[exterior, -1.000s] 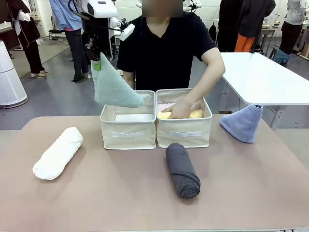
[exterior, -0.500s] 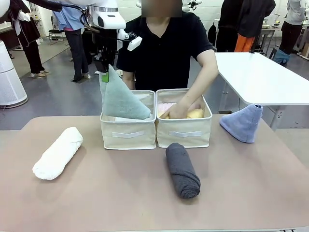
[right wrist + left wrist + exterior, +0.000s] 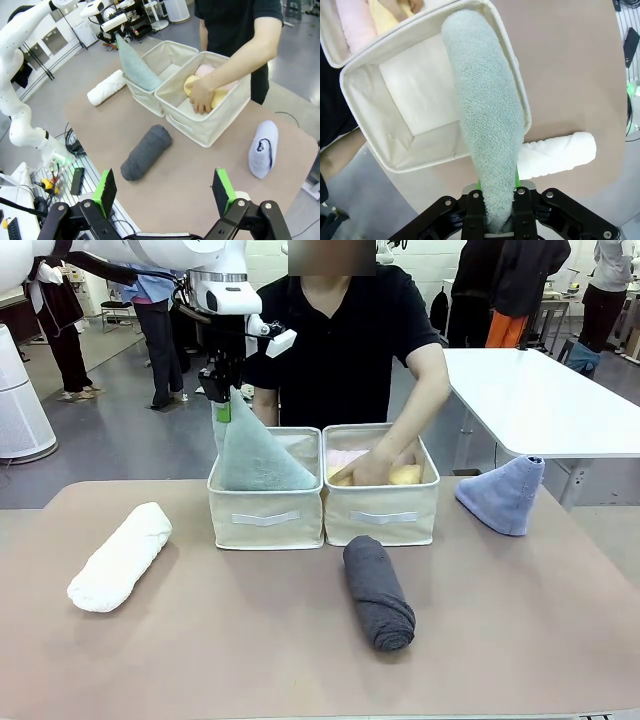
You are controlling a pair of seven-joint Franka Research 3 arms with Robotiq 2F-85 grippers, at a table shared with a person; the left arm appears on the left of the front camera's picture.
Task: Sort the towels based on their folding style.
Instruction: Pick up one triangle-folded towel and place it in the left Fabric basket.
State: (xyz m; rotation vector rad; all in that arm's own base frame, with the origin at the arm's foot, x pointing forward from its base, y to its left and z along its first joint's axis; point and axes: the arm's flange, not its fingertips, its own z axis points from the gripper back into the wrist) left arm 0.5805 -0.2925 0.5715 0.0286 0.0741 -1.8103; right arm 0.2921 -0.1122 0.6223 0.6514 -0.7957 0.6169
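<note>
My left gripper is shut on the tip of the pale grey-green cone towel, whose wide end sits inside the left cream bin. The left wrist view shows the same towel running from my gripper over the bin's rim. In the right bin a person's hand rests on the yellow towel, beside the pink one. On the table lie the white roll, the dark grey roll and the periwinkle cone. My right gripper hovers open above the table's near side.
The two bins stand side by side at the middle back of the brown table. The person stands right behind them. A white table is at the back right.
My left gripper has carried the grey-green cone towel down and a little to the right, from above the left bin into it. The person's hand has stayed in the right bin.
</note>
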